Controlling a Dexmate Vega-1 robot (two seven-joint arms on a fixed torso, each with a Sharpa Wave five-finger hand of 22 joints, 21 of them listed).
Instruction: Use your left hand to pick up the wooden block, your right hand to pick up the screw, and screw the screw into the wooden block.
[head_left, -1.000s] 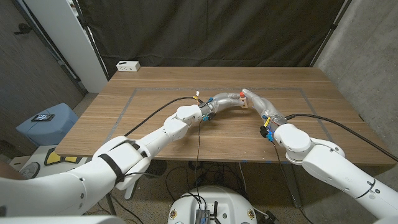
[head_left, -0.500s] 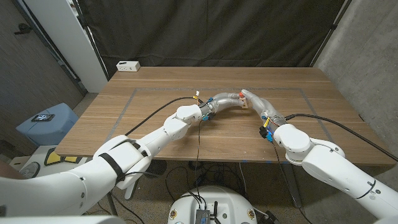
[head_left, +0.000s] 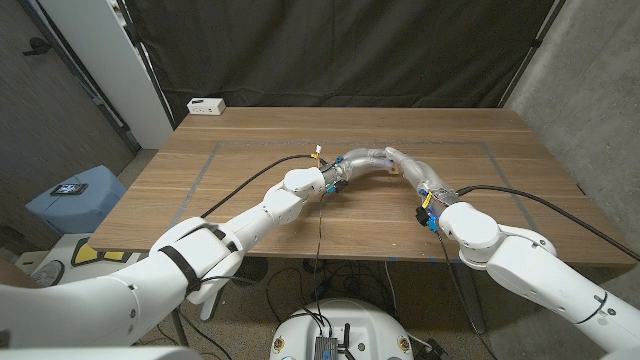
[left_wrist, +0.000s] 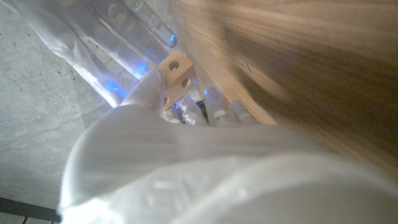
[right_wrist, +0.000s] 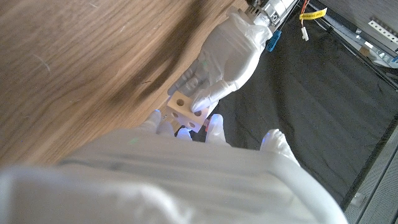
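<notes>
**Block held, hands met over the table**

The wooden block is gripped by the left hand, just above the middle of the head view. It is judged light, stiff and unlikely to slip; its flat sides are best held, so the holes stay free. The right hand is pressed close to the block (whether anything is held cannot be told). The screw cannot be made out. No readable writing is seen.
</notes>
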